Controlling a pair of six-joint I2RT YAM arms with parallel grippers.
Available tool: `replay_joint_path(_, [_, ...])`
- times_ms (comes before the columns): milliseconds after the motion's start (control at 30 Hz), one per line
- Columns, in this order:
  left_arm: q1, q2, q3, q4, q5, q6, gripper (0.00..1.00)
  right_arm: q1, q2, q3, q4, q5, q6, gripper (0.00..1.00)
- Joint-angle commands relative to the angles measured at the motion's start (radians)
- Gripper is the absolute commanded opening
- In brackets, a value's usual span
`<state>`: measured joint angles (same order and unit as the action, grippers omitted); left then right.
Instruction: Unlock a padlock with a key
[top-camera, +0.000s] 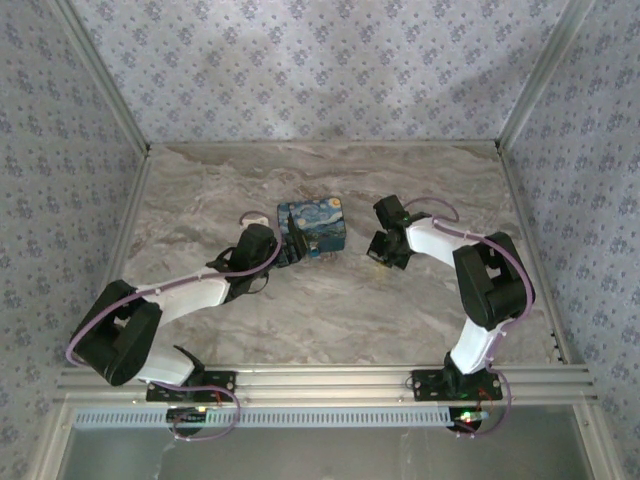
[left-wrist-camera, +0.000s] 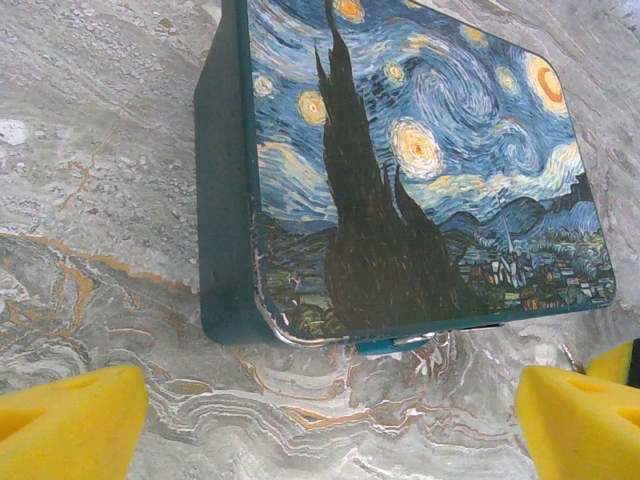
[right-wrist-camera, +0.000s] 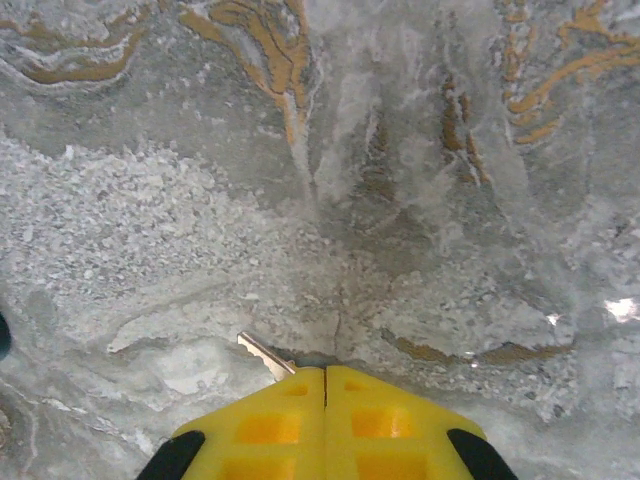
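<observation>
Right gripper (right-wrist-camera: 325, 373), closed, touches a silver key (right-wrist-camera: 264, 354).

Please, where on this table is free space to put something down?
Free: the far strip of grey marbled table between the blue starry-print box and the back wall; the near stretch before the arm bases. Crowded: beside the box, where left claw and right claw sit.

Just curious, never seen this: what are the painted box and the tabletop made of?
Box: probably painted tin, glossy; bare silvery metal shows along its worn lower edge. Tabletop: looks like marble, grey with orange veins, though it may be a printed surface.
</observation>
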<state>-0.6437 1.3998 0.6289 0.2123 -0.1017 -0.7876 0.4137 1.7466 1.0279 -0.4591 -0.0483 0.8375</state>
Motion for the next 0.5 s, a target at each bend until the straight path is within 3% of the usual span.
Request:
replay_joint_path(0, [-0.008, -0.034, -0.008, 0.012, -0.022, -0.007, 0.95, -0.005, 0.024, -0.037, -0.012, -0.012, -0.004, 0.04])
replay_joint_path(467, [-0.012, -0.099, 0.068, -0.028, 0.014, 0.020, 0.95, -0.033, -0.344, -0.135, 0.162, -0.039, -0.120, 0.00])
